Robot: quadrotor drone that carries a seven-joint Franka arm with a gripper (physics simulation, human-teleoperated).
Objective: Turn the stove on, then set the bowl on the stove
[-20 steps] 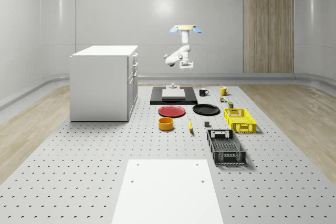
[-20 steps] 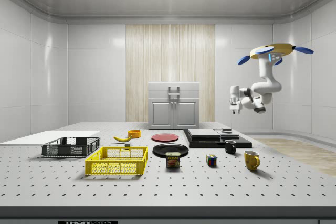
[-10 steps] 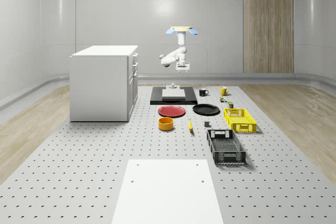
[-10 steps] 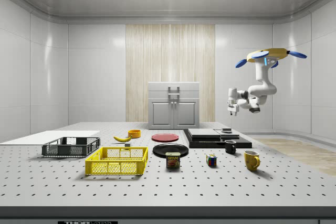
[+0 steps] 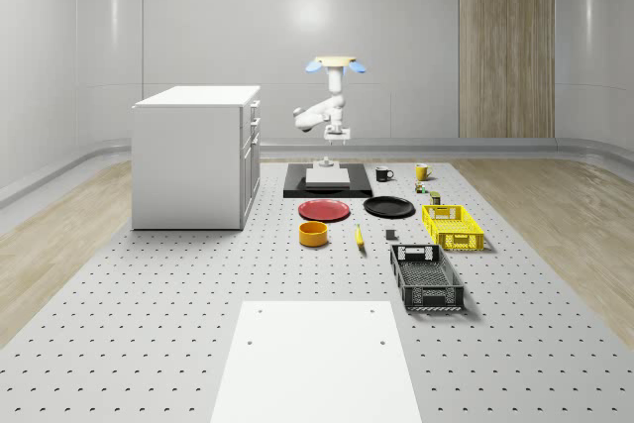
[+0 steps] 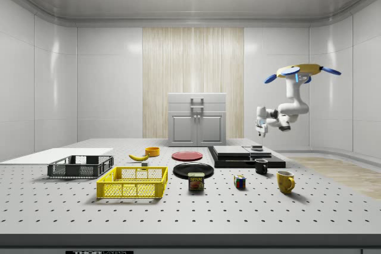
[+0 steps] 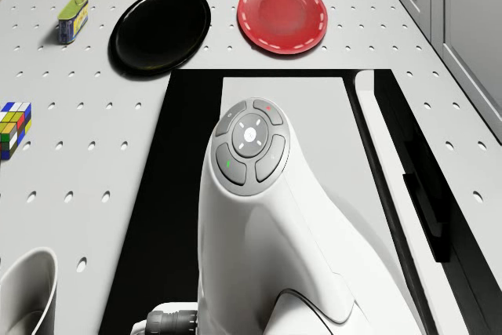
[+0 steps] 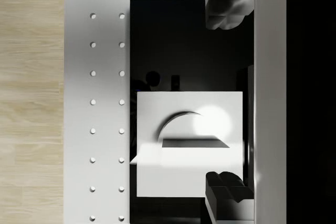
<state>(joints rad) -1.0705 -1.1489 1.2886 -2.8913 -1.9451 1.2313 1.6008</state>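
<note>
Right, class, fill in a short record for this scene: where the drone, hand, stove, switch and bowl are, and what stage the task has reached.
drone: hovers high, near the stove's far end
hand: open, pointing down, above the switch, not touching it
stove: black slab lying flat on the table
switch: at the stove's far end
bowl: on the table, in front of the red plate, apart from the stove
stage: hand not yet on the switch; bowl not yet picked up
</note>
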